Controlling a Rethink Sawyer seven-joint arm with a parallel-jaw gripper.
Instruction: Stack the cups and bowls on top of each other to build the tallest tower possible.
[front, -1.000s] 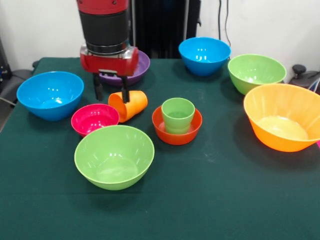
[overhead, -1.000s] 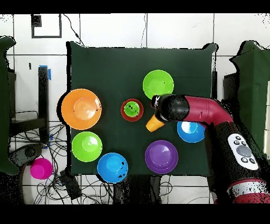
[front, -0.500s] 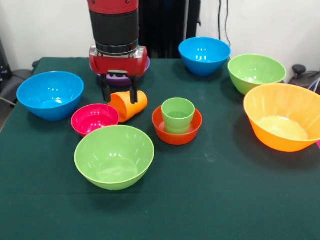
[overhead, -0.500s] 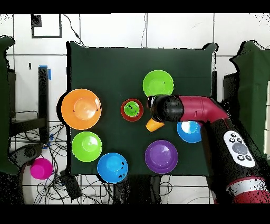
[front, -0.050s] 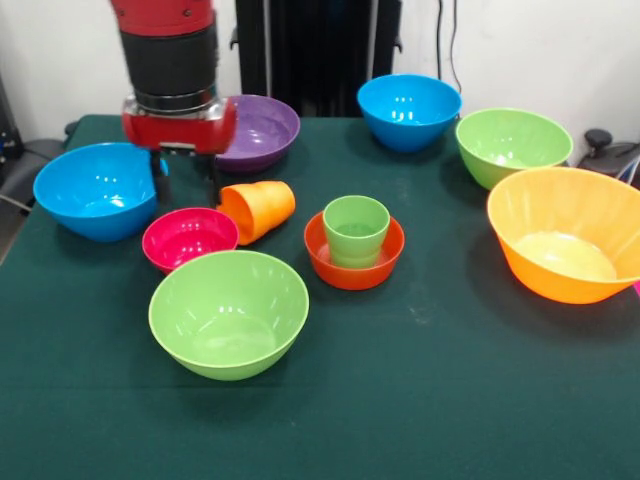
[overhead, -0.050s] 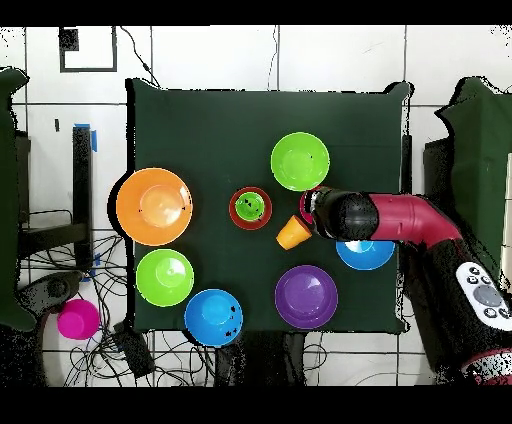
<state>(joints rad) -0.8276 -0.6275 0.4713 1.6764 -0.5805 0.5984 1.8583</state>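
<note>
Green tablecloth (front, -0.050s: 420, 400) holds orange cup (front, -0.050s: 258, 208) (tipped sideways).

Your orange cup (front, -0.050s: 258, 209) lies tipped on its side, touching the magenta bowl (front, -0.050s: 189, 238). The green cup (front, -0.050s: 356, 230) stands upright inside the orange-red bowl (front, -0.050s: 354, 267). You see blue, green, purple and large orange bowls scattered around, unstacked.

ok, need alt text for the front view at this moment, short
A red and black robot arm's open gripper hangs above a magenta bowl, beside an orange cup lying on its side on a green table. A light green cup stands in an orange-red bowl; blue, green, purple and orange bowls surround them.
</note>
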